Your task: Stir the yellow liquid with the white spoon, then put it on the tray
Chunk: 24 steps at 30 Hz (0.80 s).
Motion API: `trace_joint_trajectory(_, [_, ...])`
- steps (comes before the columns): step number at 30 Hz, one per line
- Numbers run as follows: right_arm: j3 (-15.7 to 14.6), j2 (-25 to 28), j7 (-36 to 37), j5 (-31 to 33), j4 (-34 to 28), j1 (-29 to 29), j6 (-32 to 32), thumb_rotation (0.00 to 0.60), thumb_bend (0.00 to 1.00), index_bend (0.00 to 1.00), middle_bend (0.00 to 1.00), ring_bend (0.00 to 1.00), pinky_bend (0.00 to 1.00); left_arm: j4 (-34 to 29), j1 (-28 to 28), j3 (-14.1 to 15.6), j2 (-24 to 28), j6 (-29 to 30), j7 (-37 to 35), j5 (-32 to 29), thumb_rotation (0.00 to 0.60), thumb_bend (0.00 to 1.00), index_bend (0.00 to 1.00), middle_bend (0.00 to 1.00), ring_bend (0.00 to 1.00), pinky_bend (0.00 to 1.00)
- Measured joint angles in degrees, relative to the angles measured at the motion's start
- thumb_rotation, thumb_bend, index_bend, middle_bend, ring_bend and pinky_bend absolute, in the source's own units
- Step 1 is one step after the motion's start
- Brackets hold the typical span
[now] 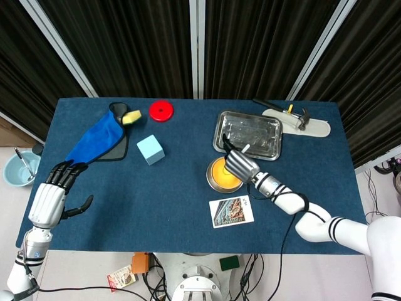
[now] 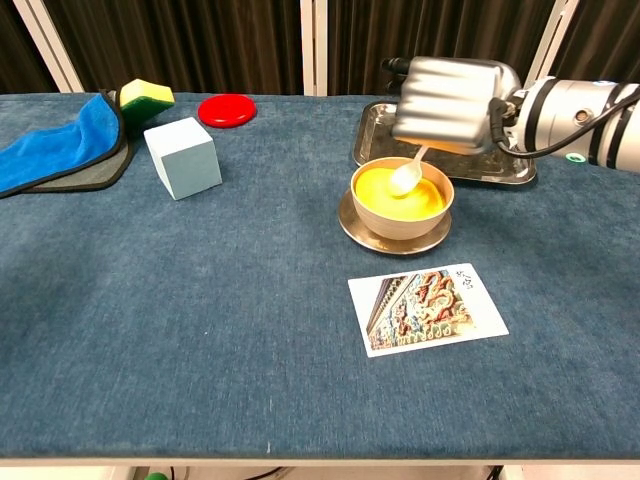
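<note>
Two robot hands were in view, and only the right hand was at work. It hung directly over the bowl of yellow liquid, fingers closed around the upper handle of the white spoon. The spoon's long axis slanted down from the hand towards the near left, so its rounded bowl end sat at or just above the liquid's surface, near the middle of the bowl; whether it was dipped could not be told for certain. The spoon looked plain, glossy white, small and short-handled, most of its handle hidden under the hand.

The bowl was tan, filled nearly to the rim with opaque yellow liquid, and stood on a matching saucer right of the middle of the blue surface. The metal tray lay just behind the bowl, towards the far right part of the surface, close to the right hand, so the later placing would probably call for only a short carry away from the robot.

The left hand was well apart at the near left edge, fingers spread and holding nothing.

A picture card lay just in front of the bowl.
</note>
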Motion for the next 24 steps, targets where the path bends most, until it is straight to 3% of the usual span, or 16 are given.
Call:
trace_joint_trajectory(13, [0.0, 1.7, 3.4, -3.7, -0.5, -1.0, 4.7, 0.6, 0.65, 0.7, 0.54, 0.24, 0.13, -2.9, -0.4, -0.2, 0.9, -0.4, 2.7, 0.6, 0.413, 0.3, 0.19, 0.17, 0.1, 0.13])
trace_joint_trajectory(24, [-0.4, 3.2, -3.1, -3.4, -2.3, 1.3, -2.2, 0.6, 0.65, 0.7, 0.54, 0.24, 0.07, -1.8, -0.4, 0.0, 0.4, -1.0, 1.9, 0.1, 0.431, 0.3, 0.19, 0.17, 0.1, 0.13])
